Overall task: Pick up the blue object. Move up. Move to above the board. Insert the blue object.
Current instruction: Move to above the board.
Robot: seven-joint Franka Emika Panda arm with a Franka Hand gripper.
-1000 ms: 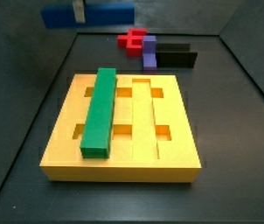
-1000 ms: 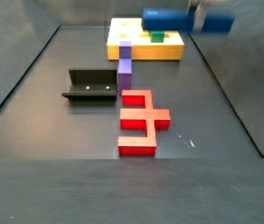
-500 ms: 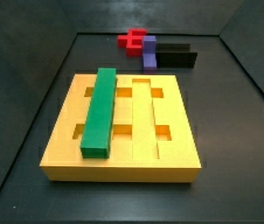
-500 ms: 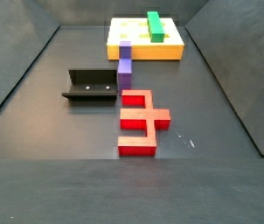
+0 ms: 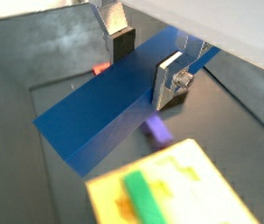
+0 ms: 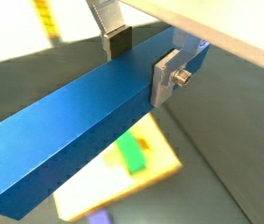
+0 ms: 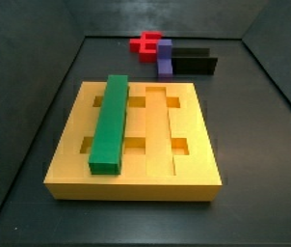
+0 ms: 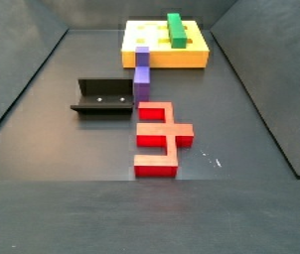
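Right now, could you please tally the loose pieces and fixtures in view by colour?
Blue: 1, the blue object, held in the gripper above the floor.
Green: 1, green bar.
Purple: 1, purple block.
Red: 1, red piece.
Yellow: 1, the board.
Dark: 1, fixture.
Total: 6.

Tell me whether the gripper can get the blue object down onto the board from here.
Probably yes: the gripper holds the blue object high above the board; only the green bar fills one groove, the others lie free.

Gripper (image 5: 144, 59) high above the floor, out of both side views, clamped on the blue object (image 5: 117, 101). On the board (image 7: 187, 174), green bar (image 7: 110, 123) filling one groove; remaining grooves open. Purple block (image 8: 142, 75), fixture (image 8: 103, 97) and red piece (image 8: 160, 138) clustered on the floor off the board.
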